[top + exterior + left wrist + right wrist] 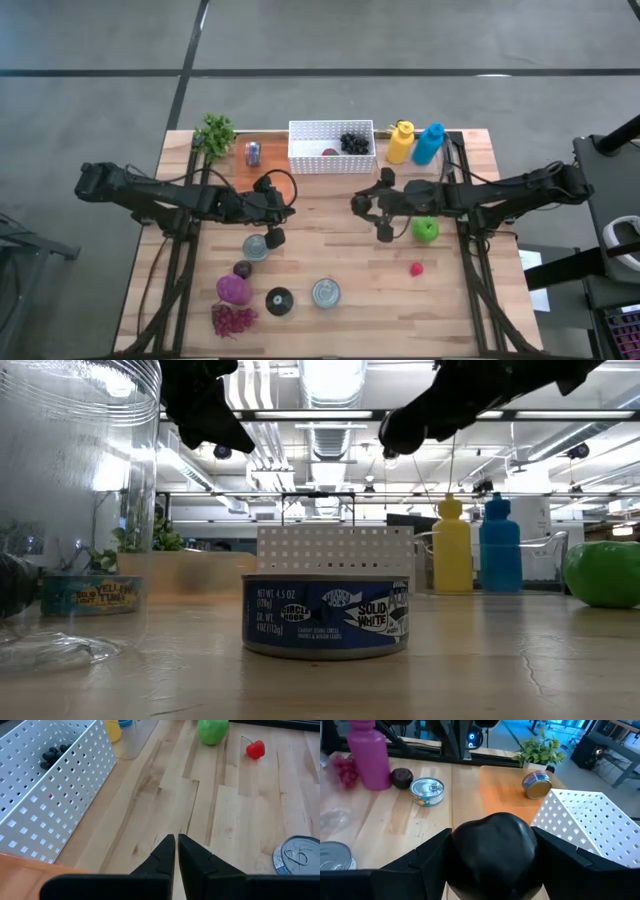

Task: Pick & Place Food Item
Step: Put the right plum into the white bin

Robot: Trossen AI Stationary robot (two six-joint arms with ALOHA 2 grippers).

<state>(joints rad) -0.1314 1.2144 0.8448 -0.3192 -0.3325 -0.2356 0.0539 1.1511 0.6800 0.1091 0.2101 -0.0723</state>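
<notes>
The right gripper (362,203) clasped a dark round fruit (495,850) above mid-table. The white basket (295,150) lay just beyond it, far and slightly left. The left gripper (176,840), pinched closed and empty, hovered alongside.

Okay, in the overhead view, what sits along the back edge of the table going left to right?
Green plant → small tin can → white perforated basket → yellow bottle → blue bottle.
</notes>
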